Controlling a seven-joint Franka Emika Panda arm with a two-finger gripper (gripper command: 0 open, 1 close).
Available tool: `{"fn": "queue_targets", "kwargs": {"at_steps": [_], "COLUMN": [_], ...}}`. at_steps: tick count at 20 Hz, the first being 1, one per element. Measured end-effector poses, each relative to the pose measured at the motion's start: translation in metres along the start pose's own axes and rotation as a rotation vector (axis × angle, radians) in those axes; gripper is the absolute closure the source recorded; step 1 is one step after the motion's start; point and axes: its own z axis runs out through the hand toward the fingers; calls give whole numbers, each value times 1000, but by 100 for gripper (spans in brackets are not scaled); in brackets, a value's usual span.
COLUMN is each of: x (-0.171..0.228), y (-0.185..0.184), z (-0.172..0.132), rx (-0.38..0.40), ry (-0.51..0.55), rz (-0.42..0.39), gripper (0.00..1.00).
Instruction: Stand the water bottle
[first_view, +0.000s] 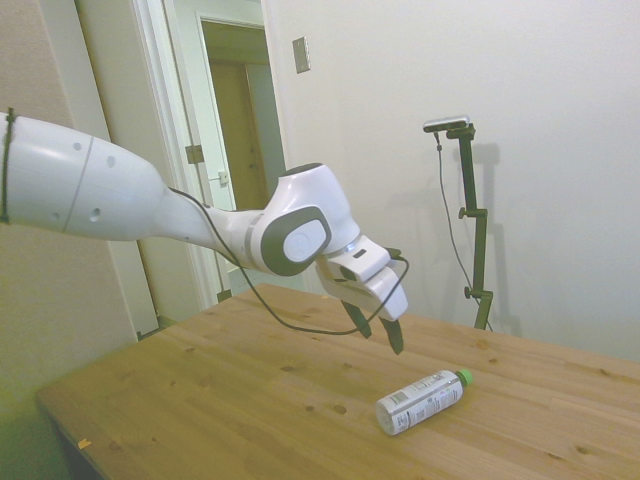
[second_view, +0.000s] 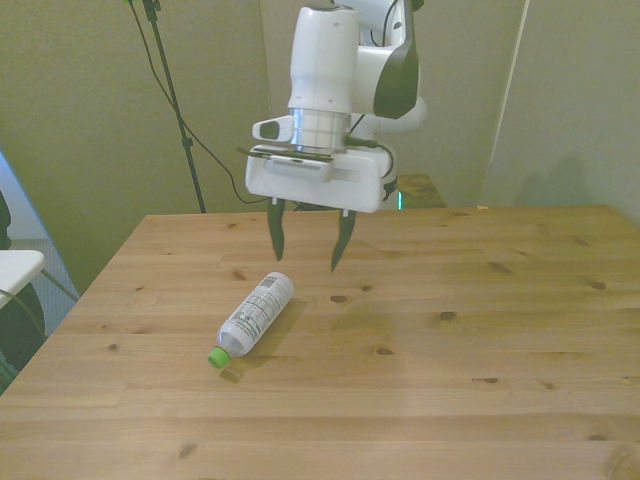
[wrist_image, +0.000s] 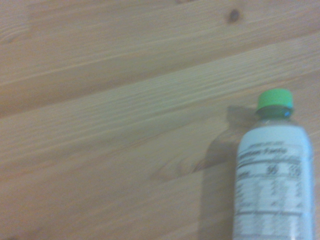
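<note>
Water bottle (second_view: 256, 314) lying on its side on the wooden table (second_view: 480, 340), with the gripper (second_view: 307, 240) above it.
The bottle rests flat left of the middle of the table, its green cap (second_view: 217, 356) pointing toward the table's near edge in the front view and its base pointing toward the far edge. The gripper hangs clear of the bottle, just beyond its base, fingers spread apart and pointing down, holding nothing.
</note>
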Motion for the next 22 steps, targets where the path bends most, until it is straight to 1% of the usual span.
{"fn": "queue_targets", "kwargs": {"at_steps": [4,8,13,16,22], "x": [30,50,73,81,83], "y": [-8,-13,-18,-22,-26], "z": [27,57,84,101,127], "rx": [-10,-28,-42,-52,-83], "ry": [11,19,33,41,34], "rz": [39,63,86,86,79], "gripper": [0,0,0,0,0]}}
